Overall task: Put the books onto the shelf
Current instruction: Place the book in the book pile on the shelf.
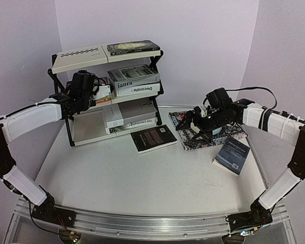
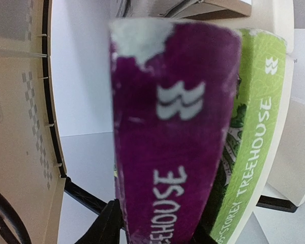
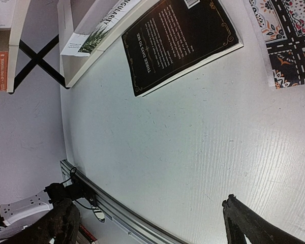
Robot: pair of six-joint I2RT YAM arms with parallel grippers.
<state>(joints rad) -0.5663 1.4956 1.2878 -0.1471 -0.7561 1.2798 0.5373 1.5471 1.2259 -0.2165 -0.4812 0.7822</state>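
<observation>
The shelf point(image 1: 79, 57) stands back left on the table point(image 1: 142, 183). 1 book point(image 1: 153, 138) lies before it, the placemat point(image 1: 182, 122) right of that, a 2nd book point(image 1: 233, 155) farther right, nearer the front.

Shelf point(image 1: 81, 55) partly stocked; purple book point(image 2: 173, 137) at middle tier; black book point(image 1: 153, 138), blue book point(image 1: 232, 155) flat outside.

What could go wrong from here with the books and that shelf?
The purple book sits between the fingers of the left hand, close against the green book in the shelf; a careless pull-back might drag either one out. The blue book lies near the right edge of the table, so the open right hand could nudge it off when reaching for it.
</observation>
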